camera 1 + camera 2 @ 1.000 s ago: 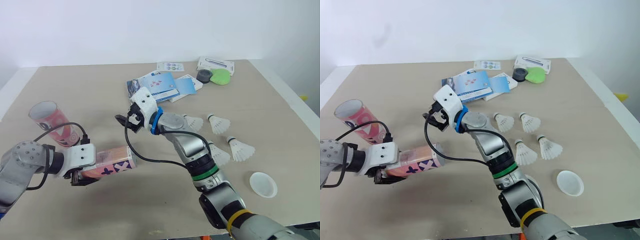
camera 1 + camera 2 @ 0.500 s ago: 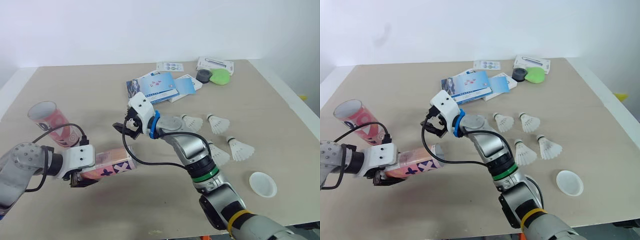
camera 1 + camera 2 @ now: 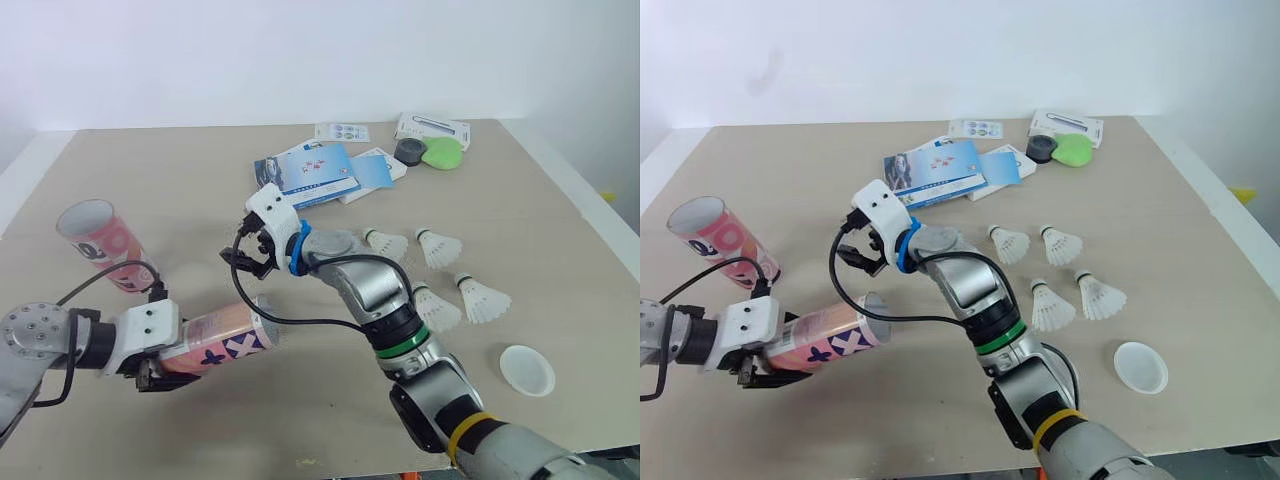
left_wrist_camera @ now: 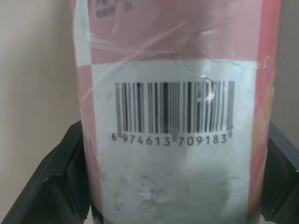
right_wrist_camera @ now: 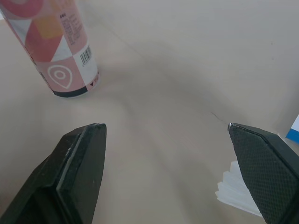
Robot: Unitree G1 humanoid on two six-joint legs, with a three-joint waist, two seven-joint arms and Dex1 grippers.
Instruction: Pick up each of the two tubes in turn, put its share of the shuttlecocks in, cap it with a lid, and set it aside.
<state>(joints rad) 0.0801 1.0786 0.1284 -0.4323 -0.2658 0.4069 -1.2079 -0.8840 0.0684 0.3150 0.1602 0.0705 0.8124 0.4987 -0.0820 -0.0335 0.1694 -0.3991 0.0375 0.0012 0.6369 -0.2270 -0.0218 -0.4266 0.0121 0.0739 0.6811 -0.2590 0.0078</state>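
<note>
The left hand (image 3: 158, 358) is clamped on the held tube (image 3: 225, 340) near its closed base, a black finger (image 4: 53, 186) pressed to either side of the barcode label. The pink tube lies close to level just above the desk (image 3: 180, 180). Its long axis runs from about 8 o'clock to 2 o'clock in the head views, and its open mouth faces 2 o'clock.

The right hand (image 3: 242, 262) hovers just beyond that mouth, at the tube's 1 o'clock. Its fingers (image 5: 79, 158) are spread wide with nothing between them.

The second tube (image 3: 100, 245) stands on its base at the held tube's 10 o'clock, well apart from it, open end up. Four shuttlecocks (image 3: 385, 243) lie loose on the desk at the right hand's 3 o'clock. A white lid (image 3: 526, 369) lies flat at their 5 o'clock, near the desk's front edge. Blue booklets (image 3: 315, 172) lie at 1 to 2 o'clock from the right hand
</note>
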